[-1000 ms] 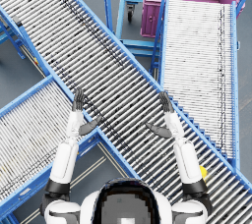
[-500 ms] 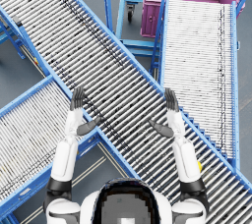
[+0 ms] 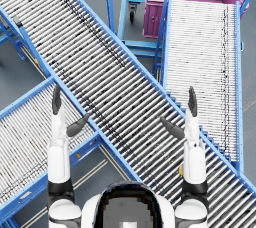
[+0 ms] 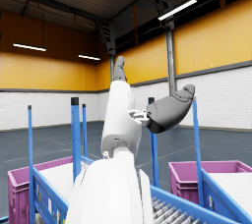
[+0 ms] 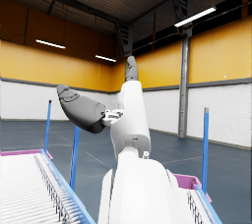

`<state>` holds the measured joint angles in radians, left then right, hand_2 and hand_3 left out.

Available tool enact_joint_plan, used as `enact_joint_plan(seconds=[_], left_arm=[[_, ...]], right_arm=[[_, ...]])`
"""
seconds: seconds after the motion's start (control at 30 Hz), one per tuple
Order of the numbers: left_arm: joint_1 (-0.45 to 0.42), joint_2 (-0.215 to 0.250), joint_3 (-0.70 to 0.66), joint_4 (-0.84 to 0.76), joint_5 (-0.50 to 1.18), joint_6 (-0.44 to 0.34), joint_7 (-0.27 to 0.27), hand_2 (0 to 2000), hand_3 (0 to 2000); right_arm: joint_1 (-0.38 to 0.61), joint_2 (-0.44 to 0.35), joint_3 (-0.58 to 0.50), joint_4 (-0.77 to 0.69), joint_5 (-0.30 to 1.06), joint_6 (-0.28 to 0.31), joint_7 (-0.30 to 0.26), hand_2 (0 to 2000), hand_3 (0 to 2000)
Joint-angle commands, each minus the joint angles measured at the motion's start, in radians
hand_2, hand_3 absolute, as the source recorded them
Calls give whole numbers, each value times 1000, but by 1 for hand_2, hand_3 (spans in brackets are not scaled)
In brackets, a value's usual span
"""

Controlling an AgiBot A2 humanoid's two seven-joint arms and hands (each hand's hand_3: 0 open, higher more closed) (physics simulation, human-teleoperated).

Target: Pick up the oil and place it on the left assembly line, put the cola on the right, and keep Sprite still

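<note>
At near end of scene, flanking the central roller line (image 3: 115, 79): left robot hand (image 3: 61, 118) and right robot hand (image 3: 188, 122) raised, fingers apart, holding nothing. Yellow item, likely oil, on central roller line, mostly hidden by right forearm. No sight of cola or Sprite in any view; whereabouts unknown. Judging by task alone: expect oil heaviest, likely slick-sided and sloshing, so grip around mid-body, upright, not by cap. Expect cola lighter, rigid, round; wrap the waist. Beyond far end of right line (image 3: 200, 62): magenta bin (image 3: 152, 22), nothing showing in visible part.
</note>
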<state>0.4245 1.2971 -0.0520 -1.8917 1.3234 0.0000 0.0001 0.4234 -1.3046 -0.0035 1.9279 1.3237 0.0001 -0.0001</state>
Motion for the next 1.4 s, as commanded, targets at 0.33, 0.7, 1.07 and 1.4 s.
enact_joint_plan(seconds=[0.33, 0.7, 1.07, 1.4], left_arm=[[13, 9, -42, -22, 10, 0, 0, 0, 0], [-2, 23, -17, -27, 11, 0, 0, 0, 0], [0, 34, -35, -35, 11, 0, 0, 0, 0], [-15, 45, -38, -55, 11, 0, 0, 0, 0]], right_arm=[[14, -10, -87, 14, 10, 0, 0, 0, 0], [-8, -23, -96, 21, 11, 0, 0, 0, 0], [-7, -31, -96, 33, 11, 0, 0, 0, 0], [-30, -43, -94, 39, 11, 0, 0, 0, 0]])
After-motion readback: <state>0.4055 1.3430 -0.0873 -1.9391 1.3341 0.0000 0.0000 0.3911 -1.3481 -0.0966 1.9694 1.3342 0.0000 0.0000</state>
